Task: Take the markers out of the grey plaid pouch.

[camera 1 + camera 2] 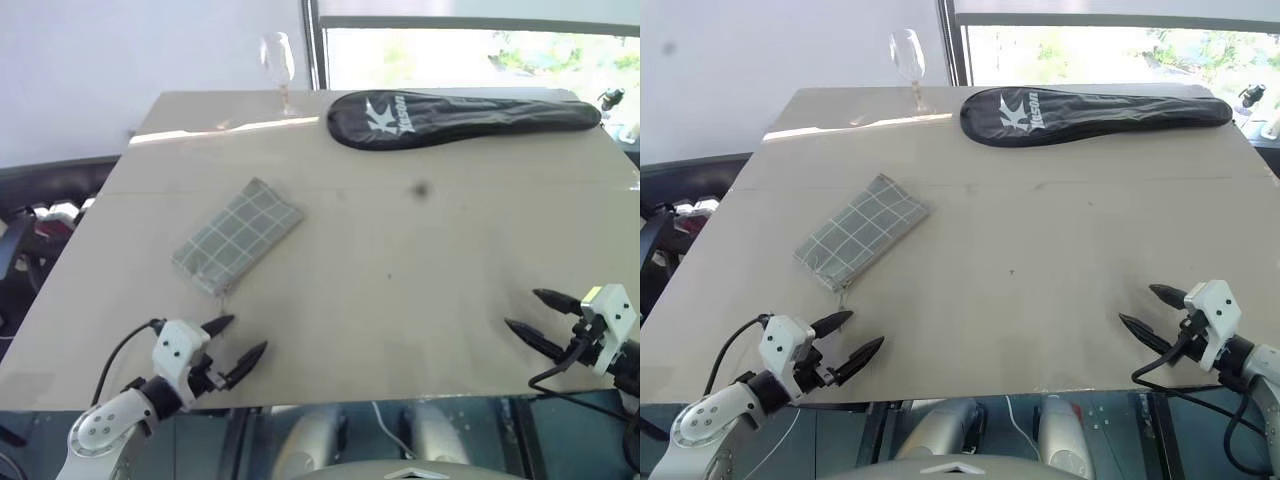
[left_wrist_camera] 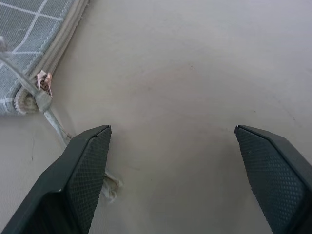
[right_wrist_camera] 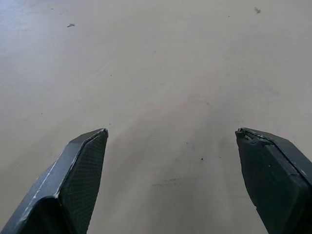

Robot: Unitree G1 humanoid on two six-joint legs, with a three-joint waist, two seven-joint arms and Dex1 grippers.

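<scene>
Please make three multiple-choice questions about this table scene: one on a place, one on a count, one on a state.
1. Where does the wine glass stand?
A. at the table's far edge, beside the black racket cover
B. on the grey plaid pouch
C. between the grippers

2. How many objects lie or stand on the table?
A. one
B. three
C. five

3. How is the left gripper?
A. shut on the pouch
B. open, holding nothing
C. shut on the glass

Key: 1 A, the glass is next to the cover's end; 2 B, pouch, cover, glass; 3 B, its fingers stand apart over bare table.
</scene>
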